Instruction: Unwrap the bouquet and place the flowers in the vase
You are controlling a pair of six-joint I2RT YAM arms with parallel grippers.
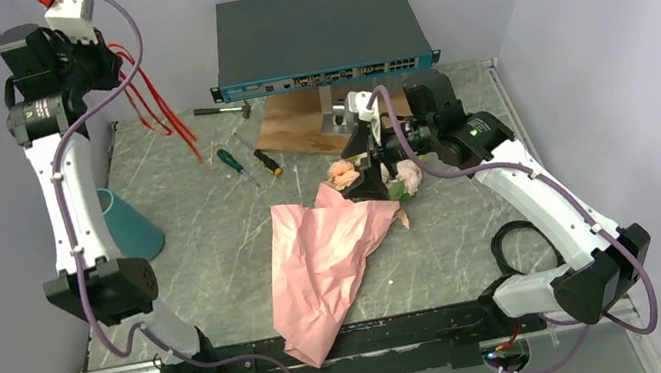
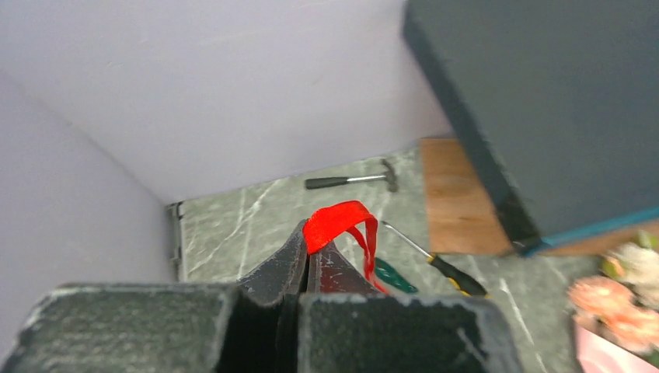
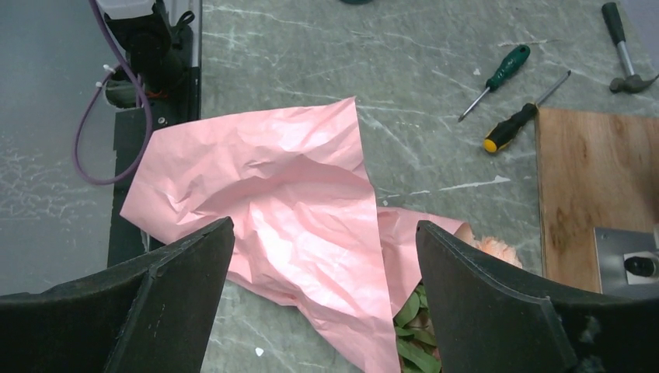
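Presently the left gripper [image 2: 307, 252] is held high above the far left corner of the table [image 1: 207, 258]. Its jaws are pressed fully together on a loop of red ribbon [image 2: 339, 221], and the loose strands trail down from the fingers toward the tabletop; whether they reach it cannot be told. The ribbon is off the bouquet, which lies on its side near the middle of the table. The crinkled pink paper [image 1: 323, 259] is loosened and spread open. Its near corner overlaps the black rail at the arms' bases, and its far end lies partly over the flowers [image 1: 342, 174]. Peach and pink blooms and some green leaves show past the far edge of the paper, close to a wooden board [image 1: 296, 126]. The right gripper [image 3: 324, 227] hangs directly above the flower end of the bouquet, jaws spread wide with nothing between them and no contact with paper or stems visible from the wrist view. The vase [image 1: 133, 230], teal, stands at the left side of the table, partly hidden behind the left arm and well apart from the flowers. No stem is in it. Other items noted: a green-handled screwdriver [image 1: 231, 160] and a black-and-yellow screwdriver [image 1: 267, 162] lie side by side between the ribbon strands and the board, a hammer [image 1: 223, 110] lies behind them, and a dark equipment box [image 1: 316, 32] sits along the back wall.
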